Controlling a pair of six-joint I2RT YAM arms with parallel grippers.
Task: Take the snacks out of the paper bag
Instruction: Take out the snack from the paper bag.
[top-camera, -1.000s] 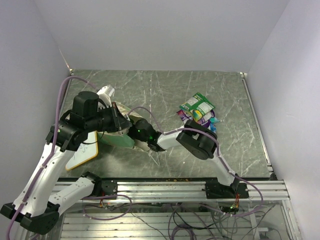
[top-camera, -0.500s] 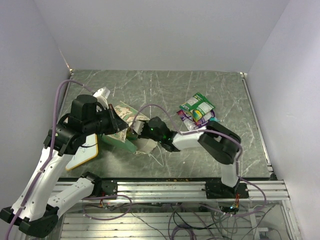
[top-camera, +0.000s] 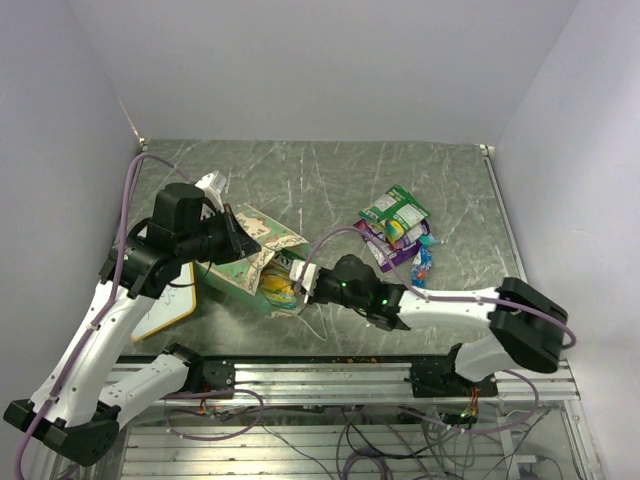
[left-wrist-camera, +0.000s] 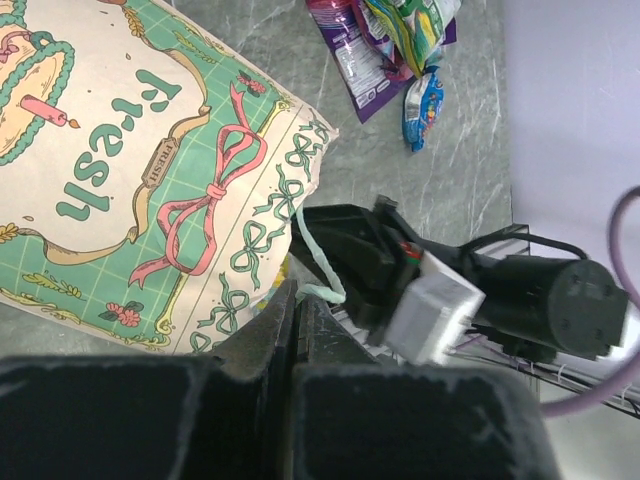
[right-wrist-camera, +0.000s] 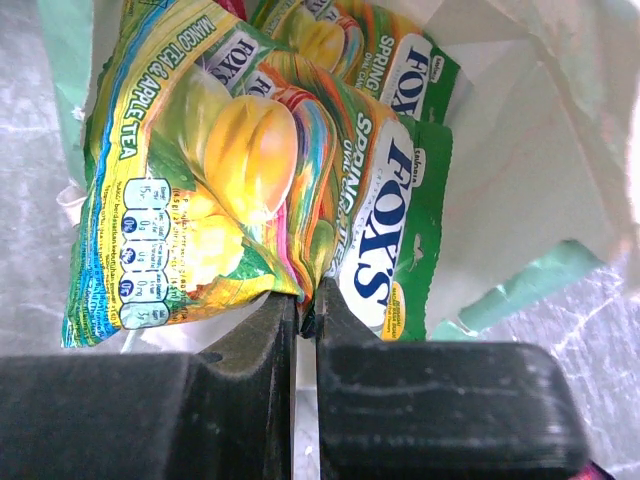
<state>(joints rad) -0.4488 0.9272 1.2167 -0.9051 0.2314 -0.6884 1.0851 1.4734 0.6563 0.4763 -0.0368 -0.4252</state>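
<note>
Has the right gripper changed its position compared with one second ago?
Yes. The right gripper, shut on a yellow-green packet, has drawn back rightward from inside the paper bag, toward the unmoved snack pile.

Glossy crinkled foil on snack packet (right-wrist-camera: 230, 190) — matt paper bag (left-wrist-camera: 150, 200).

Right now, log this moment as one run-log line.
left pincer: shut on paper bag string handle | right pincer: shut on yellow-green packet at bag mouth | packet pile: out on table, right of bag
</note>
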